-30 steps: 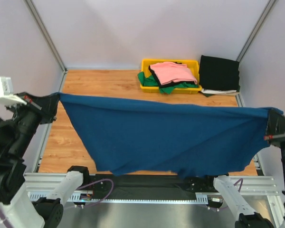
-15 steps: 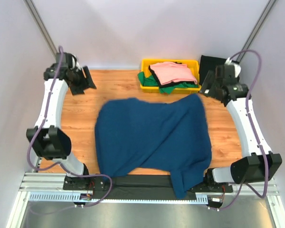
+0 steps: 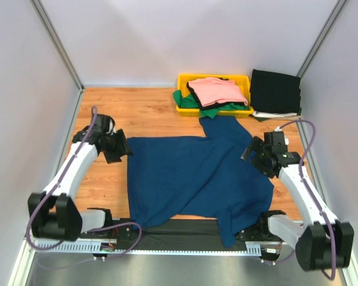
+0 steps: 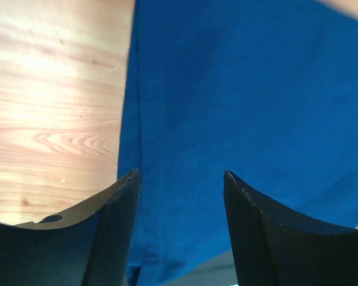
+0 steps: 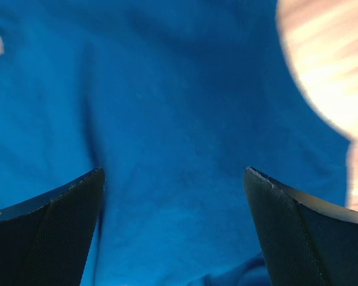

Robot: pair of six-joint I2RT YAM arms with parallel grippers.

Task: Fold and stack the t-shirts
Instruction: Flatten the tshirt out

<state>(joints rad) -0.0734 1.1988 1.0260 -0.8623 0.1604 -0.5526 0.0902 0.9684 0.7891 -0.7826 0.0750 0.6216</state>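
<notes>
The wooden desk (image 3: 143, 107) carries it all, and part of it lies under the navy t-shirt (image 3: 191, 176). The shirt is flat but rumpled: one flap reaches to the far side, right up to the yellow bin (image 3: 182, 80), and its near hem spills over the desk's near edge. In the bin sit a pink t-shirt (image 3: 218, 90) on top and a green t-shirt (image 3: 182, 98) hanging over the rim. A black t-shirt (image 3: 275, 90) lies folded in the far right corner.

Now the arms. The left end effector (image 3: 116, 147) hangs over the navy shirt's left edge, fingers spread, gripping nothing. The right end effector (image 3: 255, 154) is over the right side, wide apart and just as empty.

So no fold is made yet. The risks: a pinch here could catch two layers where the cloth is bunched and set a crooked crease. The overhanging hem could drag the whole shirt toward the near side once it is lifted. The far flap could also snag the green shirt at the bin.
</notes>
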